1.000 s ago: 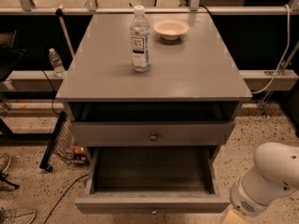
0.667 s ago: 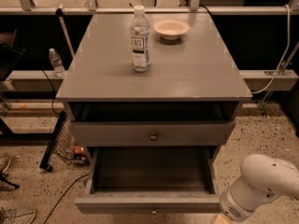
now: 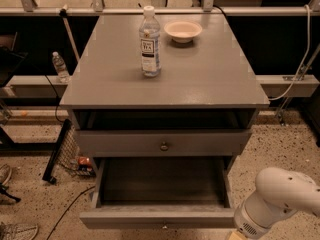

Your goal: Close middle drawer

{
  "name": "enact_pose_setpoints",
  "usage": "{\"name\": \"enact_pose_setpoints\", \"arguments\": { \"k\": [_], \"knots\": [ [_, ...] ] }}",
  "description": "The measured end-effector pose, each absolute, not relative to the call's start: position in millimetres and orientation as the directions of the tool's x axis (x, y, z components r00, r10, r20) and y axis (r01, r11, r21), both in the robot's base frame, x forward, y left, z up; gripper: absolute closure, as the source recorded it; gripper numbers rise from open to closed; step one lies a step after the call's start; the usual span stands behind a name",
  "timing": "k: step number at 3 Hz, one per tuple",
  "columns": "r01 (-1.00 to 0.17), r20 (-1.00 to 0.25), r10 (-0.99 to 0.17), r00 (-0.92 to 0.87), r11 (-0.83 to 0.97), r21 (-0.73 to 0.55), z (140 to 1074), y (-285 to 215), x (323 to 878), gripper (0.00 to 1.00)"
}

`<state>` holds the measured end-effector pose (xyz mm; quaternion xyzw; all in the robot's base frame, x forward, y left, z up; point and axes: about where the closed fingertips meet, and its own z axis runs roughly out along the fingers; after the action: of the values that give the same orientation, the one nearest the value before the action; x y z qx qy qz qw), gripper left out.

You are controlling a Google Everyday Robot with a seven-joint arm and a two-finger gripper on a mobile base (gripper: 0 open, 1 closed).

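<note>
The middle drawer [image 3: 159, 217] is pulled far out of the grey cabinet. Its inside [image 3: 162, 180] is empty, and its flat front faces me at the bottom of the camera view. Above it, the top drawer [image 3: 164, 143] with a small round knob [image 3: 164, 146] stands a little way out, with a dark gap over it. The lowest drawer is hidden under the open one. My white arm [image 3: 280, 204] is at the lower right, just beside the right end of the middle drawer's front. My gripper is at the picture's bottom edge, partly in view.
A water bottle [image 3: 150, 41] and a small white bowl [image 3: 183, 31] stand on the cabinet top [image 3: 210, 79]. Another bottle [image 3: 60, 66] stands on a ledge at left. A black stand [image 3: 57, 151], cables and a shoe [image 3: 5, 174] lie on the speckled floor at left.
My arm has moved a little down and to the left, closer to the right end of the middle drawer's front. The drawer has not moved.
</note>
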<state>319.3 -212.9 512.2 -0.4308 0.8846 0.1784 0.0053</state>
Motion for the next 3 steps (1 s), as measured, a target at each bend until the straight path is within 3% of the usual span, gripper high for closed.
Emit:
{"name": "enact_pose_setpoints", "arguments": {
  "k": [3],
  "knots": [
    [-0.754, -0.100, -0.761, -0.640, 0.598, 0.273, 425.5, -214.2, 292.6, 0.00]
  ]
}}
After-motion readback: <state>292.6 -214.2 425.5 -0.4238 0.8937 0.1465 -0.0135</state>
